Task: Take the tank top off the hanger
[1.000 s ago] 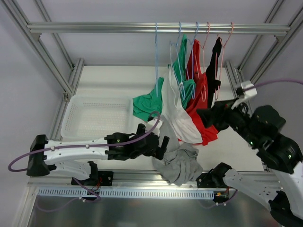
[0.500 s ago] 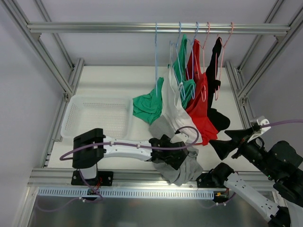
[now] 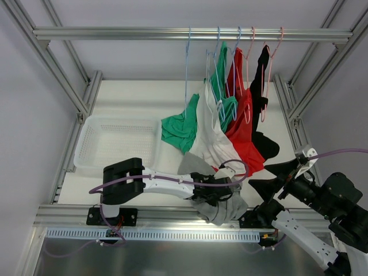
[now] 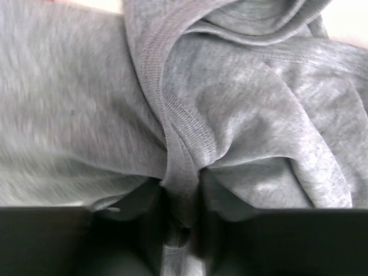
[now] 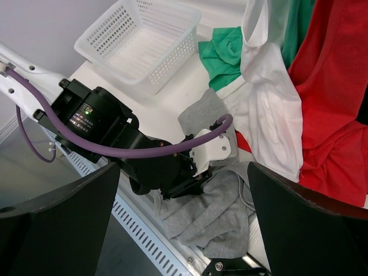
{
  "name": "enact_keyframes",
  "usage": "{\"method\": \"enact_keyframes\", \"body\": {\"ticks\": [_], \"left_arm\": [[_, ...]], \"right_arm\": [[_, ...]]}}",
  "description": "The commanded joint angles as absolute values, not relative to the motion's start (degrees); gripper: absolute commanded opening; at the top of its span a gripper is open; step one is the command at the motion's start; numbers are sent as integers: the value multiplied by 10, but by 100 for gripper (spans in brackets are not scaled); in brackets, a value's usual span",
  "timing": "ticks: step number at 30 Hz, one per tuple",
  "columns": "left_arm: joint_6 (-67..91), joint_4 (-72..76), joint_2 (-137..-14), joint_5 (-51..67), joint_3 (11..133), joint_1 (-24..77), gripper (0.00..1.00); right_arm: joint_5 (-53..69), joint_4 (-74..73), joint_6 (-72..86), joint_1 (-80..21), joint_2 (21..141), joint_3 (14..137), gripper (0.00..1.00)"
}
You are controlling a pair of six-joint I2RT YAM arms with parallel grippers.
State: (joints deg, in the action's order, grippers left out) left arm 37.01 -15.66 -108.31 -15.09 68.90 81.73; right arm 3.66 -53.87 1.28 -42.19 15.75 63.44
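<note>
A: So, where does it stand?

B: On the table (image 3: 132,98), at six o'clock in the top view, the grey top (image 3: 221,208) lies heaped against the near edge. It sits under the skirts of the white top (image 3: 211,135) and red top (image 3: 246,123), which hang from the rail (image 3: 115,34). A blue hanger (image 3: 187,69) at eleven o'clock from the heap hangs bare, so I judge the grey top is already off it.

A: And the grippers?

B: The left gripper (image 3: 223,196) is clamped on a fold of the grey top. The right gripper (image 3: 260,176) hovers at three o'clock of the heap, jaws spread wide, holding nothing.

A: How should the pull go?

B: Low and toward nine o'clock, where the basket (image 3: 118,144) sits, I'd say. The white top hangs right over the heap, and I cannot tell whether it touches. A slow draw should avoid dragging it along. Check too that no strap is snagged, which these views don't show.

A: What is the cloth like?

B: Soft grey jersey, rumpled in deep folds. Up close, a ribbed hem (image 4: 172,115) runs down into the pinch, bunched between the fingers (image 4: 135,210). It looks thin and limp, so it should trail rather than hold shape.
</note>
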Motion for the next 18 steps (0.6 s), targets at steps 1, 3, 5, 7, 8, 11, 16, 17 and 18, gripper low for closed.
{"method": "enact_keyframes", "body": {"ticks": [1,3,5,7,8,11,16,17,18], "left_arm": [[381,-157,-1068,-136,668,830,17],[379,-157,-1056,-138,661,830,3],[377,-158,-1034,-144,654,831,0],[374,-158,-1002,-149,648,831,0],[373,-159,-989,-158,642,832,0],[361,-159,-933,-184,631,838,0],[338,-163,-828,-230,616,839,0],[334,-168,-815,-240,616,840,0],[322,-179,-791,-262,619,840,0]], "right_arm": [[58,-525,11,-421,136,639,99],[58,-525,9,-421,131,642,99],[60,-525,8,-421,124,645,99],[58,-525,9,-422,120,647,100],[57,-526,8,-422,119,647,100],[51,-525,7,-422,114,644,99],[32,-525,6,-421,111,644,99],[29,-525,6,-421,111,644,100],[26,-525,6,-421,111,645,99]]}}
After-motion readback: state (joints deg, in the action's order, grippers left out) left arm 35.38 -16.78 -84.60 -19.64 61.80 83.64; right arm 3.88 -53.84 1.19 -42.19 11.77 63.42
